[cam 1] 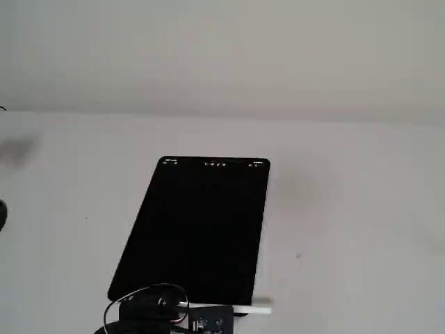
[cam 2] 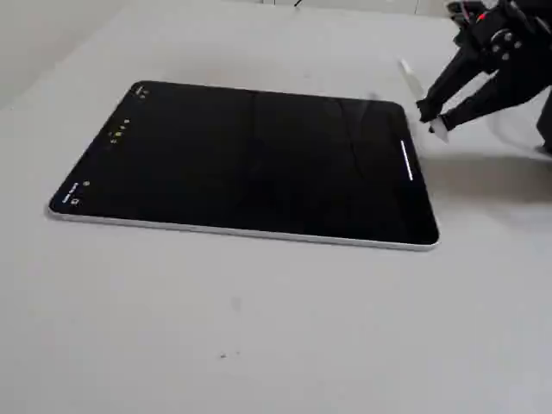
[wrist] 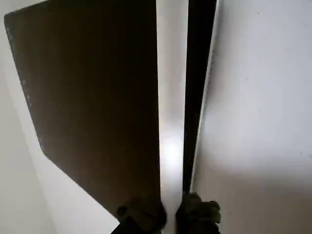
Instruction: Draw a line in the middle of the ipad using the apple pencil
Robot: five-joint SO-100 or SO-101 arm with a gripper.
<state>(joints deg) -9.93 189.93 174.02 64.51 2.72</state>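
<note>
Your gripper: black, two-fingered, reaching down at a slant; fingers drawn close on a slim white shaft running between them. Cables loop behind the wrist.

The large flat black ipad has a glossy, glass-like screen that mirrors pale light, and a thin pale edge with a smooth, metallic look. The slim white apple pencil looks like smooth plastic. The black end effector appears to be matt plastic. The pale grey worktop is matt and smooth.
</note>
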